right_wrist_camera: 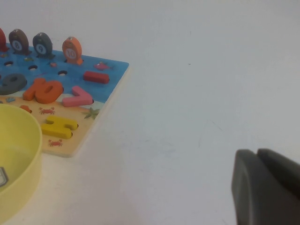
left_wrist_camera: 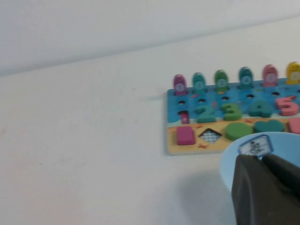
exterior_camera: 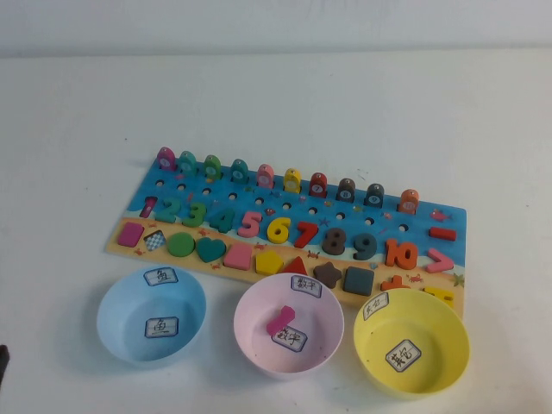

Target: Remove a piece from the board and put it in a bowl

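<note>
Magenta piece [exterior_camera: 280, 320] in pale pink bowl [exterior_camera: 250, 332]; blue, sandy-striped board [exterior_camera: 448, 226].

env: lab test bench, I'd say | plain white surface [exterior_camera: 345, 103] | bare white backdrop | labelled sorting bowls [exterior_camera: 410, 341] beside puzzle board [exterior_camera: 285, 226]

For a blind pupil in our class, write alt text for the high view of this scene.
A magenta digit "1" piece lies inside the pale pink bowl, the middle of three bowls in front of a blue wooden puzzle board of coloured digits, shapes and pegs. A light blue bowl sits left and a yellow bowl right. The tip of the left gripper shows over the table.
</note>
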